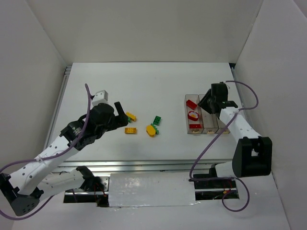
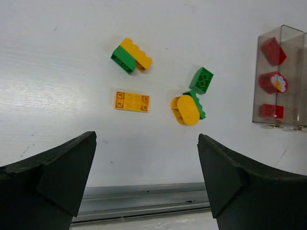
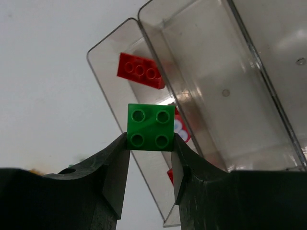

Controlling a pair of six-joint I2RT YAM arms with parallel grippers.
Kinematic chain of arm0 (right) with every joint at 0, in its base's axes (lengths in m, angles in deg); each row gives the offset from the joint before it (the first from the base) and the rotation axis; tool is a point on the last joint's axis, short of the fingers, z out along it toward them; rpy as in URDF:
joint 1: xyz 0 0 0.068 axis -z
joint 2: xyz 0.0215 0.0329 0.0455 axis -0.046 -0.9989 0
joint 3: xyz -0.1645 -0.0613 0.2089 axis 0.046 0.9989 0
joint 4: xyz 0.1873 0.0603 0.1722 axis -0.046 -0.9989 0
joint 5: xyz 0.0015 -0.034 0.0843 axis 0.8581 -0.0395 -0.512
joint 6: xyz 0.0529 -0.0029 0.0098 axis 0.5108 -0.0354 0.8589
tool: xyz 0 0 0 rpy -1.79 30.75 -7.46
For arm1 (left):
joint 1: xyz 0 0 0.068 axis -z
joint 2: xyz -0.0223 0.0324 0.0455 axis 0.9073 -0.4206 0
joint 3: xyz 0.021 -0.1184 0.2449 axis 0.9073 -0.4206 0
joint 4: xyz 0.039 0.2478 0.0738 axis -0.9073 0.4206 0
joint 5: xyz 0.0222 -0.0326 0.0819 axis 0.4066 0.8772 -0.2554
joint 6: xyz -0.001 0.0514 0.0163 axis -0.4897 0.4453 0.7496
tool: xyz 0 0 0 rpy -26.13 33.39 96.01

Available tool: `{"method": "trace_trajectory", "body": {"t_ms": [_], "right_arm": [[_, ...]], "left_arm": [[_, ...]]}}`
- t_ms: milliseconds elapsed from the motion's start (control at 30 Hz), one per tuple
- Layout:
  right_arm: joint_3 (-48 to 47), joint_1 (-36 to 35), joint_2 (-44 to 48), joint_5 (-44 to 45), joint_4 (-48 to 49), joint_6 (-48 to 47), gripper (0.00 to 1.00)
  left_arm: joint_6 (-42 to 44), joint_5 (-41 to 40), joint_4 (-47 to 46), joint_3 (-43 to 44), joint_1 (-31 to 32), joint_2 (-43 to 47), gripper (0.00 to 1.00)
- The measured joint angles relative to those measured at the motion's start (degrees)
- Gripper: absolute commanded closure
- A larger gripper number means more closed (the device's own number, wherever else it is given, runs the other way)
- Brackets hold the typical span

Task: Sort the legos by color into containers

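My right gripper is shut on a green four-stud lego and holds it above the row of clear containers, over the wall between the left and middle bins. The left bin holds a red brick, a red piece with a white face and another red brick. The middle bin looks empty. My left gripper is open and empty, above the table to the left of the loose legos.
Loose on the table are a green-and-yellow pair, a flat yellow brick, a green brick and a rounded yellow piece with green under it. The table's metal front rail lies nearer to me than my left gripper.
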Motion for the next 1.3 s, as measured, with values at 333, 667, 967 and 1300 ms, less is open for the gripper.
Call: {"method": "trace_trajectory", "body": {"t_ms": [333,667,967,1300], "right_arm": [[-4.2,4.3,-7.6,1.7,-3.6,-2.0,0.64],[-6.3,6.3,-9.9,2.4,-4.5,-2.1,0.14],[-12.5,-18.5,-8.3,14.9,-10.8,-0.5,0.0],[-30.2,-40.1,-27.9,25.3,-15.9,11.9,0.02]], "left_arm": [[-0.6,-0.6,1.8,-1.6,-5.4,-3.3,0.0],[2.0,1.8,1.7,-3.1,-7.3,-5.0,0.01],[8.0,-2.6,8.4,1.6,-7.7,-3.7,0.01],[12.7,-3.1,8.9,-3.2,-7.5,6.2,0.01]]}}
